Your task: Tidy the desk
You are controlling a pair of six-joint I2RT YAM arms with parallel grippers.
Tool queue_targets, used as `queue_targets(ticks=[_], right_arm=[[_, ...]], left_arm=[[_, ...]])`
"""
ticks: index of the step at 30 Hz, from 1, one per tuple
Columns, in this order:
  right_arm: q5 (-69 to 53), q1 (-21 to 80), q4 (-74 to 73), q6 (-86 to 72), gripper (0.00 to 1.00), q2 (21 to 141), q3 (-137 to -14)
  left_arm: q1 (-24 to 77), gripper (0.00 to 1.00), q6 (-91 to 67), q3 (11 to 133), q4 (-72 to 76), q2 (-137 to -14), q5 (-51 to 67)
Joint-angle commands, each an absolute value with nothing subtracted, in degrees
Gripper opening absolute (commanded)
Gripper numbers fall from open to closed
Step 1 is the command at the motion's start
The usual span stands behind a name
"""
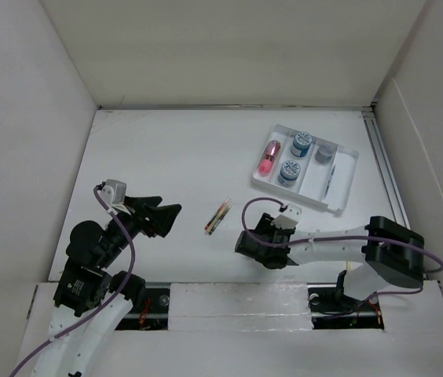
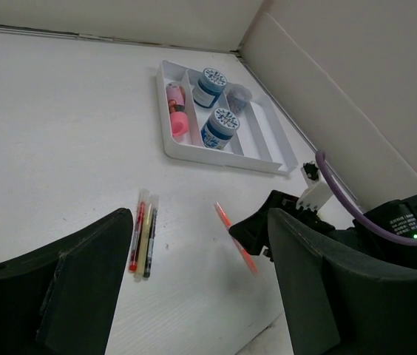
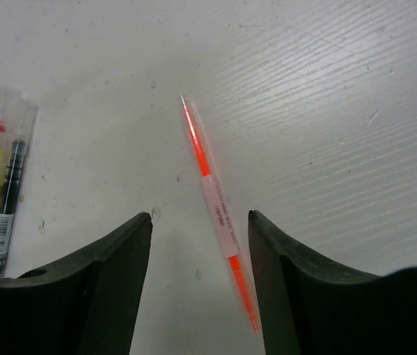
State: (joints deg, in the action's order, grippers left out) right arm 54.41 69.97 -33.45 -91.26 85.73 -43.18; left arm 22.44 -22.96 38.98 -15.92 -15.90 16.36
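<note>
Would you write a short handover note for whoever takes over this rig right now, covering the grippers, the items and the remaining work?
Left gripper: open and empty, raised above the desk, left of the pens.
Right gripper: open, low over the desk, with an orange pen lying between its fingers, unclamped.
Things: three pens lie side by side mid-desk. The white tray at the far right holds a pink item, two blue-lidded jars and a grey-lidded one.
Done: those items sit in the tray.
Left: probably moving the four loose pens into the tray.
</note>
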Motion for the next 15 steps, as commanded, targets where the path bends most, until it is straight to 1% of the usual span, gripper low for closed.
queue_targets(ticks=[1, 3, 5, 6, 7, 8, 10, 11, 12, 13, 15], right_arm=[[51.3, 67.4, -25.2, -85.0, 0.63, 86.5, -42.6], [49.9, 66.4, -24.2, -85.5, 0.63, 88.6, -42.2], [48.1, 64.3, -21.3, -84.5, 0.60, 90.2, -41.1], [46.2, 63.8, -17.4, -83.9, 0.55, 90.4, -39.5], [44.6, 63.3, -13.7, -82.1, 0.41, 90.6, -38.1], [44.6, 63.3, -13.6, -81.5, 0.35, 90.6, -38.1], [44.4, 63.3, -13.2, -81.5, 0.24, 91.4, -38.1], [44.7, 62.8, -13.8, -81.5, 0.20, 91.7, -38.5], [45.4, 62.8, -14.8, -81.2, 0.14, 92.0, -38.9], [46.0, 62.2, -15.4, -81.0, 0.06, 92.0, -40.0], [47.4, 62.2, -17.1, -79.9, 0.02, 91.6, -41.3]], left_arm=[[22.7, 0.69, -22.1, 38.8, -13.3, -15.5, 17.5], [22.7, 0.69, -22.1, 38.8, -13.4, -15.2, 17.7], [22.7, 0.69, -22.1, 38.8, -13.2, -14.8, 17.4], [22.7, 0.69, -22.2, 38.7, -13.1, -14.5, 17.4], [22.7, 0.70, -22.2, 38.8, -13.2, -14.5, 17.4], [22.7, 0.70, -22.2, 38.8, -13.2, -14.5, 17.3], [22.7, 0.69, -22.2, 38.8, -13.3, -14.6, 17.5], [22.7, 0.70, -22.2, 38.8, -13.2, -14.7, 17.5], [22.7, 0.69, -22.2, 38.8, -13.2, -14.7, 17.4], [22.7, 0.69, -22.2, 38.8, -13.2, -14.7, 17.5], [22.7, 0.69, -22.2, 38.8, -13.4, -14.8, 17.5]])
